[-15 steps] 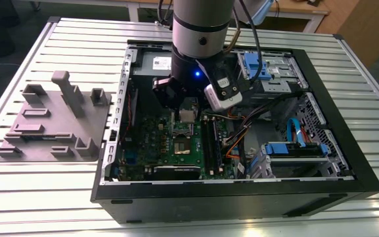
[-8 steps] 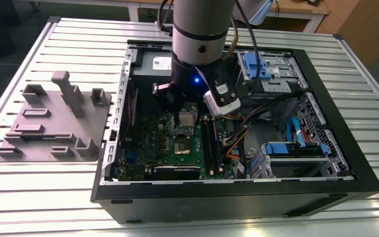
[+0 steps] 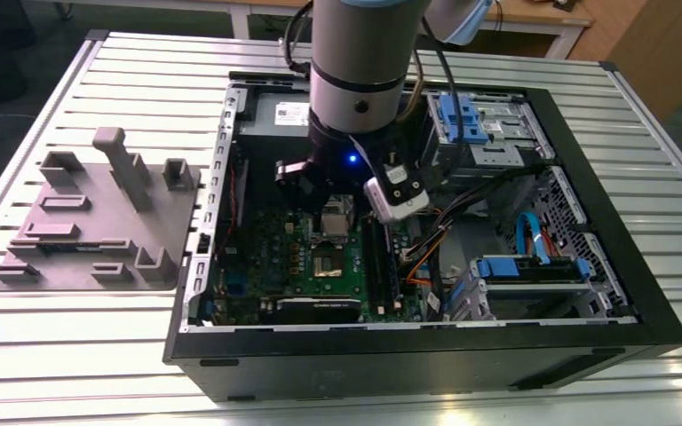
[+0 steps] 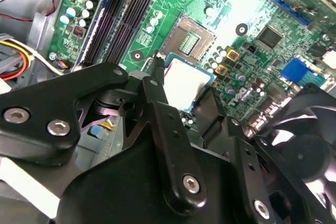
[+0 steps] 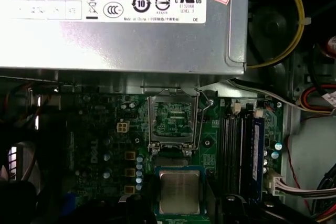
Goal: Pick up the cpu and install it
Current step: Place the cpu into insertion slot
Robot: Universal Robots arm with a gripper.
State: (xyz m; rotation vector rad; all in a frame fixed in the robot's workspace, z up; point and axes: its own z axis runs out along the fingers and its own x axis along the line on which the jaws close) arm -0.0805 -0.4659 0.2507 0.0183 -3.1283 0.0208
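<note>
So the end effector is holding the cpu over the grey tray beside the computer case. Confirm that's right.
Wrong in one respect: the end effector is holding the cpu over the green motherboard inside the computer case, not over the grey tray, which lies beside the case at the exterior view's left. The exterior view shows this.

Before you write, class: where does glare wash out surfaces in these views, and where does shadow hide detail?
In the second wrist view, glare whitens the cpu and a patch of the motherboard; in the first wrist view, the power-supply box shines bright while part of the motherboard lies in shadow; in the exterior view, the case interior is dim.
</note>
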